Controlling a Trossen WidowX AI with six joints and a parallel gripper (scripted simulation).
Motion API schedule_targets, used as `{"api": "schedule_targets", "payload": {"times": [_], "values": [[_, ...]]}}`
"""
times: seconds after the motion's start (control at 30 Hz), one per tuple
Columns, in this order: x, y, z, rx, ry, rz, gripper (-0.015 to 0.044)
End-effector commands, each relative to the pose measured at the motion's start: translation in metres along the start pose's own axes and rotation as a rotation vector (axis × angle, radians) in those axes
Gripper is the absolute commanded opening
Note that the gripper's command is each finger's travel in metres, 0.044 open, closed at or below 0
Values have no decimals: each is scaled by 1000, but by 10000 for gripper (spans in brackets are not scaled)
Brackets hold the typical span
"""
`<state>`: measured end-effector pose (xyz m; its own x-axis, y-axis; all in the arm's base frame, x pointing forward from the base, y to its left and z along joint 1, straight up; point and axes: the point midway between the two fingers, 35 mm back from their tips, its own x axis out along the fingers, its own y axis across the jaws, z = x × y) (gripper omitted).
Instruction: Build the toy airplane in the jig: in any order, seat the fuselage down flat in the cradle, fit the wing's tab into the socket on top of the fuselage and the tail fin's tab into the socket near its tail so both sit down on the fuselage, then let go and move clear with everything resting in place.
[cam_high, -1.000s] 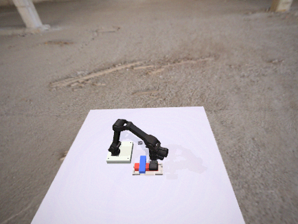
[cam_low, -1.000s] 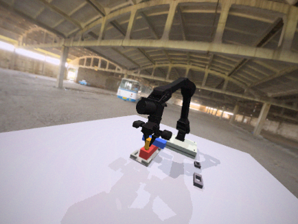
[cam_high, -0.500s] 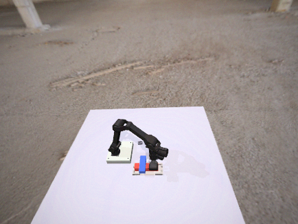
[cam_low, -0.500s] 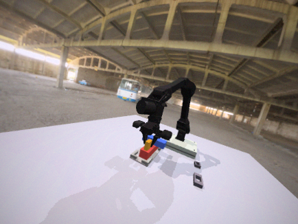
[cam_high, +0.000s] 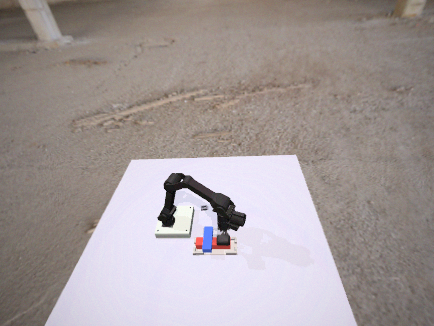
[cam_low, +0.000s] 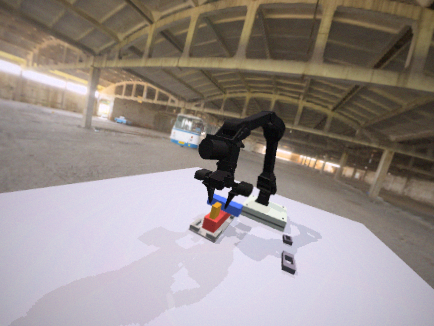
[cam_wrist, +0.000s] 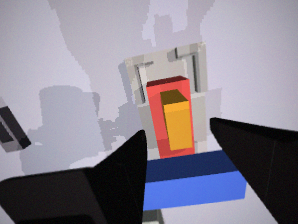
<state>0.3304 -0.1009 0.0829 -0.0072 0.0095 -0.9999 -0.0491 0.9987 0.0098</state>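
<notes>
The red fuselage and blue wing are looking like smooth, matt plastic. The black arm is showing a dull, plastic-like finish. The concrete-looking floor is appearing rough.

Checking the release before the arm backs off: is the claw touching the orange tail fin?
Apart: the wrist view shows surface between the orange tail fin and both claw fingers.

The fuselage is plain red, the wing blue, the tail fin orange-yellow. The jig is pale grey, the table lavender-white, the pincer black.
</notes>
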Motion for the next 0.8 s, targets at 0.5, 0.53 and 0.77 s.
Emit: {"api": "schedule_targets", "payload": {"times": [0.5, 0.53, 0.77], "values": [[-66, 1, 2, -3, -32, -17, 260], [-66, 1, 2, -3, -32, -17, 260], [-66, 1, 2, -3, -32, -17, 260]]}}
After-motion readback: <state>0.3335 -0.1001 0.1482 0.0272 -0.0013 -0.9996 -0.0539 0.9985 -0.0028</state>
